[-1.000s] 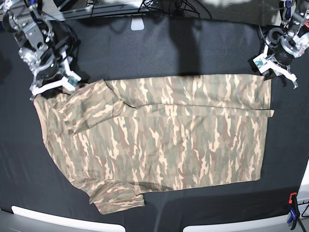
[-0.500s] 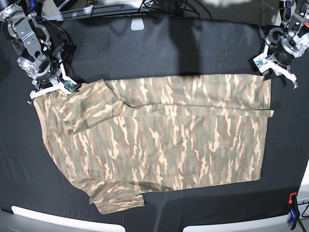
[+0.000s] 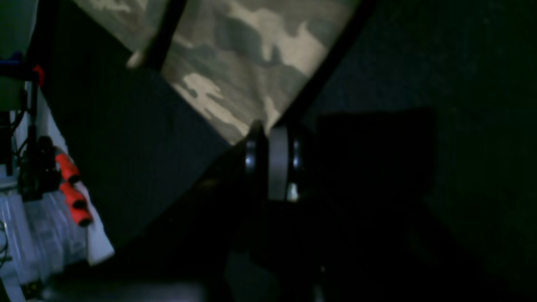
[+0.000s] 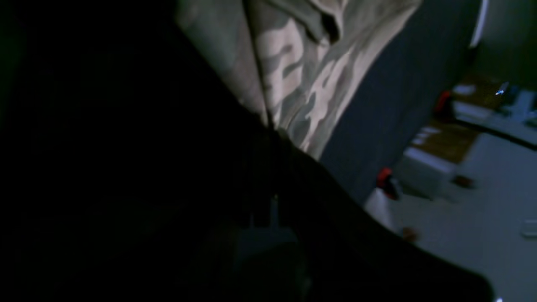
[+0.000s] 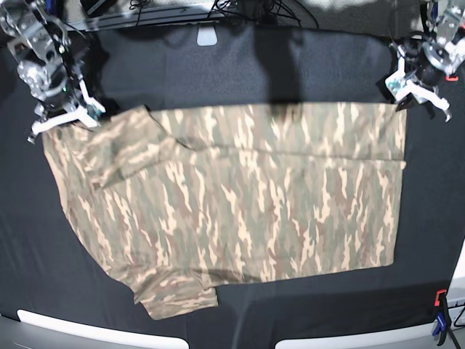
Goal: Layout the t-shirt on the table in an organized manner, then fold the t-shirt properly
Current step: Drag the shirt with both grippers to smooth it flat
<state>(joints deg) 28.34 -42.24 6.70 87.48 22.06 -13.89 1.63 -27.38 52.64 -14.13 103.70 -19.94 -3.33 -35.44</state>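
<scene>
The camouflage t-shirt (image 5: 247, 196) lies spread out on the black table (image 5: 240, 69), hem to the right and shoulders to the left. The far sleeve is folded over onto the chest and the near sleeve (image 5: 178, 298) sticks out at the front. My left gripper (image 5: 418, 94) is shut on the far hem corner. The left wrist view shows its fingertips (image 3: 270, 128) pinching that corner of the shirt (image 3: 251, 54). My right gripper (image 5: 65, 120) is shut on the far shoulder edge. The right wrist view is dark, with the right gripper (image 4: 268, 123) closed on shirt cloth (image 4: 302, 84).
A red-and-black clamp (image 5: 439, 320) sits at the near right table edge, and red clamp handles (image 3: 71, 188) show past the edge in the left wrist view. A white tab (image 5: 207, 36) and cables lie at the far edge. White panels (image 5: 94, 331) line the near edge.
Both grippers have moved toward the table's far edge, dragging the shirt's far edge with them. The whole shirt has slid a little farther away and its far edge is lifted higher.
</scene>
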